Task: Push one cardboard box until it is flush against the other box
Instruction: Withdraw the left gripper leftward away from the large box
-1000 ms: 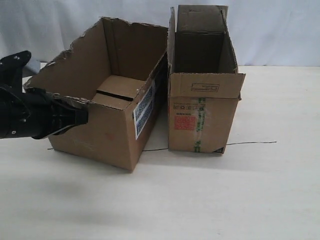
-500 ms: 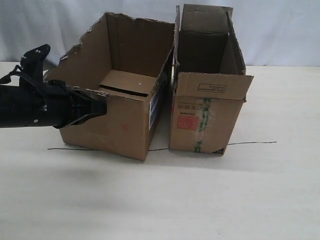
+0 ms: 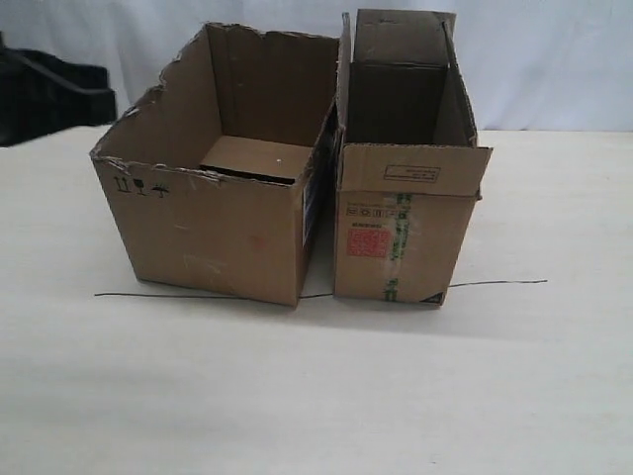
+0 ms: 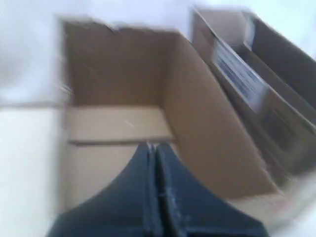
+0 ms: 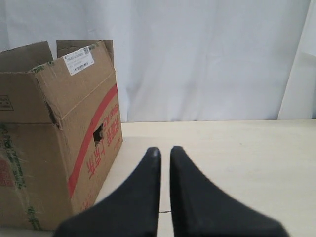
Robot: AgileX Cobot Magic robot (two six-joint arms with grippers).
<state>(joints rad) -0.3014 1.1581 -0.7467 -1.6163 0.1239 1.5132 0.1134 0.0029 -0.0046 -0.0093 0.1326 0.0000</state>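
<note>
Though the wide box (image 3: 208, 233) stands close beside the tall box (image 3: 401, 228), a thin wedge of table (image 3: 316, 386) shows between their near corners, so I'd judge it not quite flush. The left gripper (image 4: 153, 148), fingers pressed together and empty, looks over the wide box in a blurred view. Press low on its outer wall near the front corner, slowly. Bare table lies beyond the tall box, where the right gripper (image 5: 164, 150), all but closed and empty, could brace it.
</note>
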